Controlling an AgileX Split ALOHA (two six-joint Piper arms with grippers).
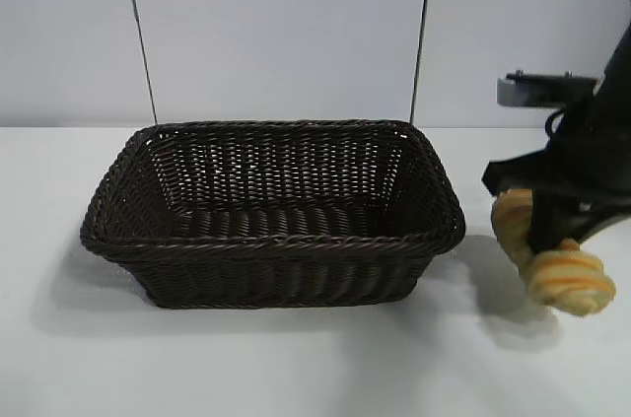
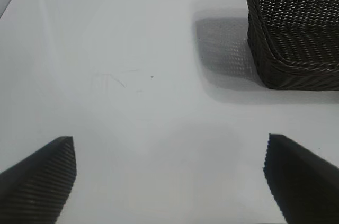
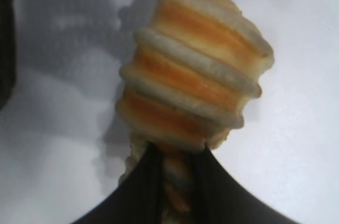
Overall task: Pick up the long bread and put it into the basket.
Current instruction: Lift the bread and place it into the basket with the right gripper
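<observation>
The right tool [image 1: 552,240] held the long bread [image 1: 557,264] clear of the surface [image 1: 296,368], right of the empty basket [image 1: 271,244]; transfer remained, while the left tool [image 2: 169,181] stood wide.

No text, label or number can be read anywhere

The basket [image 1: 271,215] sits in the middle of the white table [image 1: 296,368], wide open on top, with nothing inside to block the way. Its tall woven wall is the one thing to get over. The right gripper [image 1: 552,240] hangs beside it, squeezing the long bread [image 1: 572,279] above bare table. Bare table lies between them.
</observation>
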